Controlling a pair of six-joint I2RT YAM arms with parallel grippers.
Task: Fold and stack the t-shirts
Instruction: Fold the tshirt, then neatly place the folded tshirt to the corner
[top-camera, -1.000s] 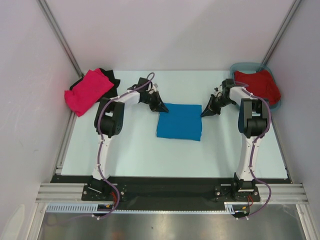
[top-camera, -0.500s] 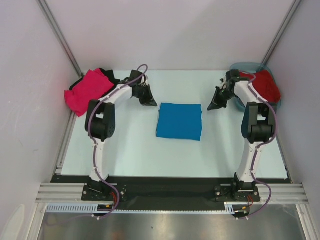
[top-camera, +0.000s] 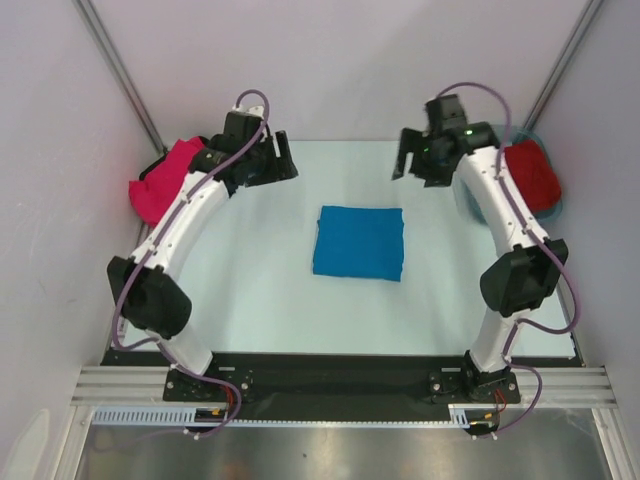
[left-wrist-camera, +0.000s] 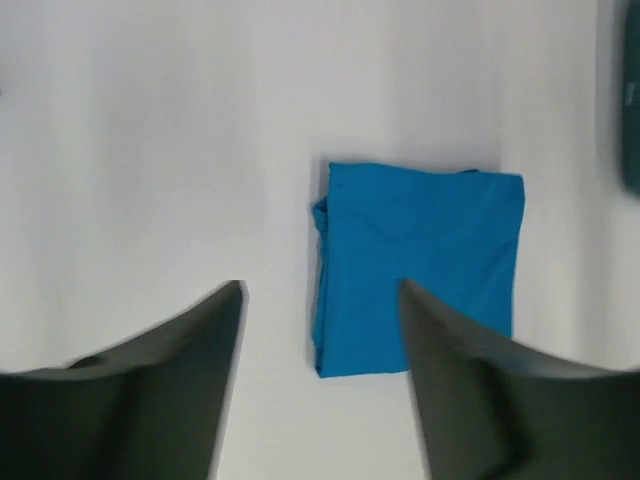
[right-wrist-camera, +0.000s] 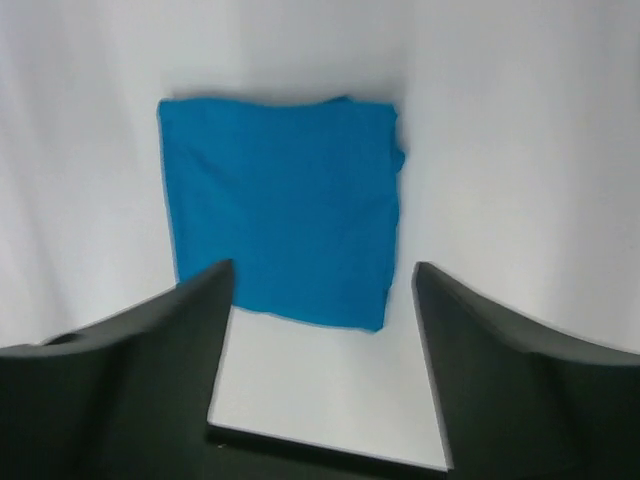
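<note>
Seen from above, the bright blue folded cloth t-shirt (top-camera: 359, 243) lies flat, a neat rectangle in the middle of the pale table (top-camera: 250, 290), well apart from both arms. The left gripper (top-camera: 278, 162) hangs over the back of the table, a little left of the middle, on the side of the hot pink crumpled cloth t-shirt (top-camera: 160, 185). The right gripper (top-camera: 408, 158) hangs over the back of the table, a little right of the middle, on the side of the dark red cloth t-shirt (top-camera: 530, 175) (heaped in a teal plastic tub (top-camera: 556, 205)).

The left wrist view shows its fingers (left-wrist-camera: 190, 380) spread wide and empty, with the blue shirt lying beyond them.

The right wrist view shows fingers (right-wrist-camera: 480, 380) just as wide, holding nothing.
</note>
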